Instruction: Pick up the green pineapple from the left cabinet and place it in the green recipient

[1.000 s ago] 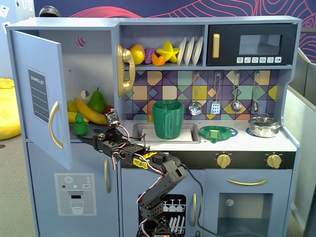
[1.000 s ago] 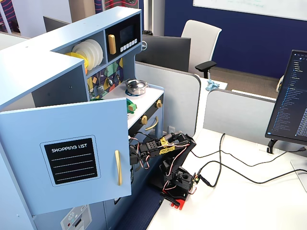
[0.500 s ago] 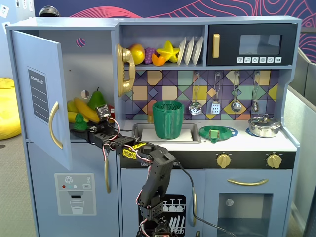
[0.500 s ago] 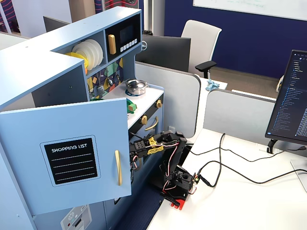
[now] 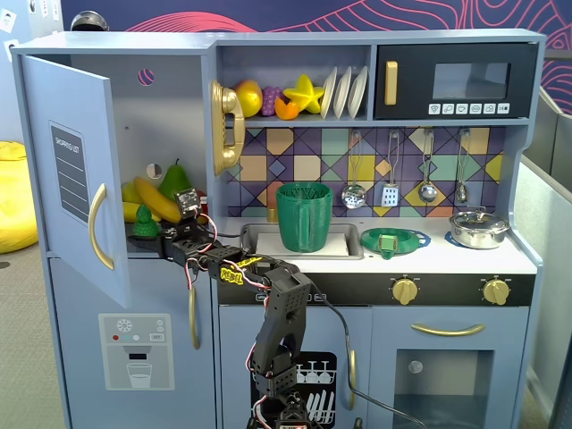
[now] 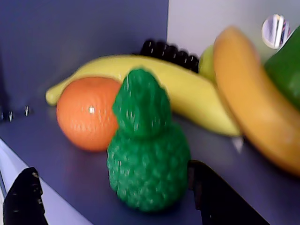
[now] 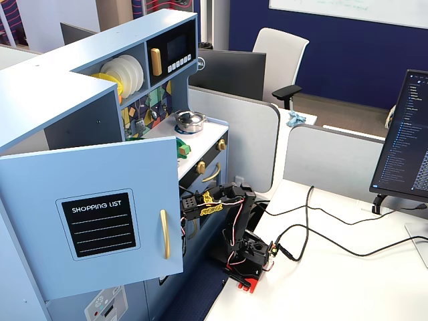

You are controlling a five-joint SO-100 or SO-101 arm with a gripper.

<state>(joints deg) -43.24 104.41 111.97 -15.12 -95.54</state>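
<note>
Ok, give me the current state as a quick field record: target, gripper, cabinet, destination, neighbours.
target: green pineapple, upright on the cabinet shelf
gripper: gripper open, one finger each side of the pineapple, not closed on it
cabinet: left cabinet door open
destination: green recipient standing at the sink, empty as far as visible
neighbours: orange and banana right behind the pineapple

Cabinet shelf (image 6: 56,183) carries green pineapple (image 6: 146,154), orange (image 6: 84,112), bananas (image 6: 187,93)
</note>
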